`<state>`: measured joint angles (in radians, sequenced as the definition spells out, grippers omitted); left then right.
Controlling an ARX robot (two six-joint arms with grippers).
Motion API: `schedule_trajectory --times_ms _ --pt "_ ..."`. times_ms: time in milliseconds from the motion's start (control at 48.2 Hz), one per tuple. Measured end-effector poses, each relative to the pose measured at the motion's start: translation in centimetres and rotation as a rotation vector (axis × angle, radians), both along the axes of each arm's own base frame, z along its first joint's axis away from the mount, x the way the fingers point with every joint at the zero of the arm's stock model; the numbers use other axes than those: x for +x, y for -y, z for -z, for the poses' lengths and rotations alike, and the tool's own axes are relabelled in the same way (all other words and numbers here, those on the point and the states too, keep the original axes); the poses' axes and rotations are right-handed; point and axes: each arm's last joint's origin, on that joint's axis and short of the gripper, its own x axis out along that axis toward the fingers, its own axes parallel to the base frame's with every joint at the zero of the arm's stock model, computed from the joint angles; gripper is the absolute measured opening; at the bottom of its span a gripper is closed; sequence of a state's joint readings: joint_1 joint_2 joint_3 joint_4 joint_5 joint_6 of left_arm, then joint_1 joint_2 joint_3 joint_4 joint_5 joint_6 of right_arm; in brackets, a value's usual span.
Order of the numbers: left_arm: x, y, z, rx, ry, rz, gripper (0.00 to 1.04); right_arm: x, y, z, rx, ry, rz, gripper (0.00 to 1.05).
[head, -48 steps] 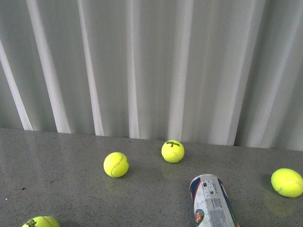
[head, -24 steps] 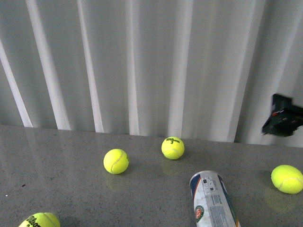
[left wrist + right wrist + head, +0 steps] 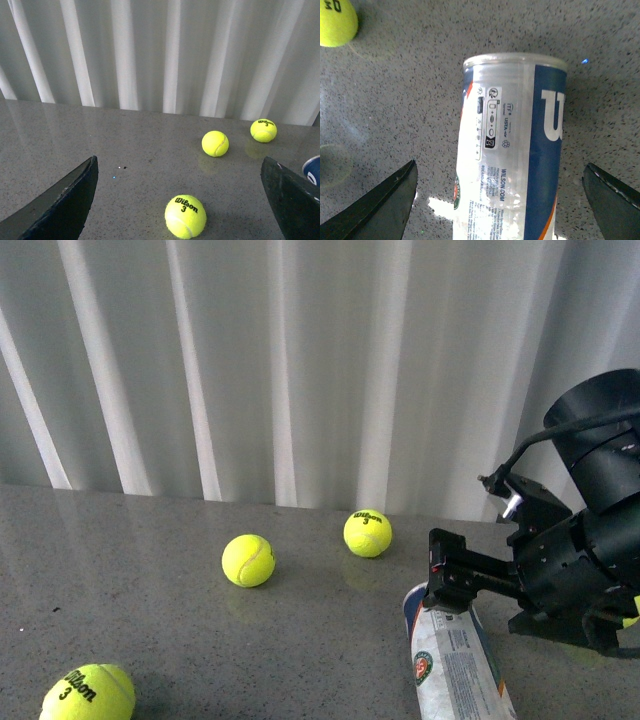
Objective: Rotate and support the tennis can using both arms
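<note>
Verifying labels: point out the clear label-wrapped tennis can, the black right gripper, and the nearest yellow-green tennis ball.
clear label-wrapped tennis can (image 3: 512,150), right wrist view, on its printed label.
black right gripper (image 3: 499,167), right wrist view, midway between its fingertips.
nearest yellow-green tennis ball (image 3: 88,695), front view, middle of its felt.

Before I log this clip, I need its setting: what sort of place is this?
Probably an indoor lab bench, not a court: a grey speckled tabletop, a pleated white curtain at its far edge, and loose tennis balls around a can lying on its side.
</note>
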<state>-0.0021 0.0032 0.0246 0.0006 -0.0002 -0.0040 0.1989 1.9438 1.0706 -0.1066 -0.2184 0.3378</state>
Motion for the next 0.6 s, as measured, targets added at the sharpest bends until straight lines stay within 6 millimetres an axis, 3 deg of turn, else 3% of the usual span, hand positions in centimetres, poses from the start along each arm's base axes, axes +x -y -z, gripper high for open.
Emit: schedule_trajectory --times_ms 498,602 --pt "0.0 0.0 0.0 0.0 0.0 0.0 0.98 -0.5 -1.6 5.4 -0.027 -0.071 -0.027 0.98" --pt "0.0 0.0 0.0 0.0 0.0 0.0 0.98 -0.6 -1.5 5.7 -0.034 -0.073 -0.023 0.84"
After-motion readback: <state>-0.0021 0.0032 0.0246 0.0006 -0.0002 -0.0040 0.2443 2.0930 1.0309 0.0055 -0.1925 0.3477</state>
